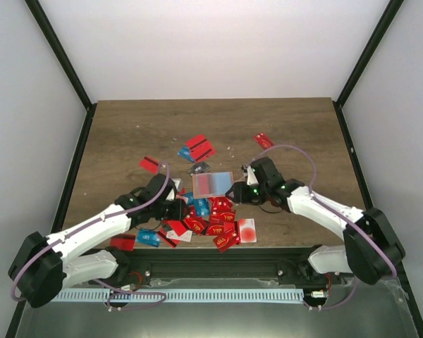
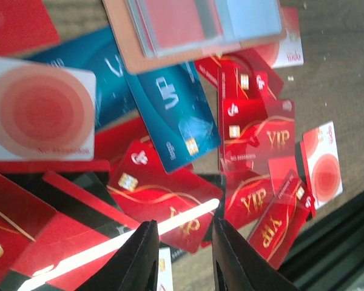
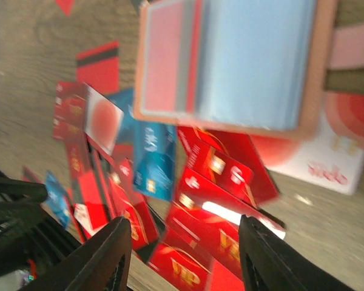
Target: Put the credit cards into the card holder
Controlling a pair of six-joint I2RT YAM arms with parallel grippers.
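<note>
Atop credit cards point(image 1: 215, 220), card holder point(image 1: 213, 184) lies between left pincer point(image 2: 183, 230) (narrow, empty) and right pincer point(image 3: 185, 227) (wide, empty).

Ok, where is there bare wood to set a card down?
The far strip of table beyond the credit cards, and the far right corner past the lone red card. Crowded: the near-centre heap around the card holder.

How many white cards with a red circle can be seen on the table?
3 white cards. One lies beside the blue cards, one at the pile's near edge, one partly under the card holder. More may hide in the pile.
</note>
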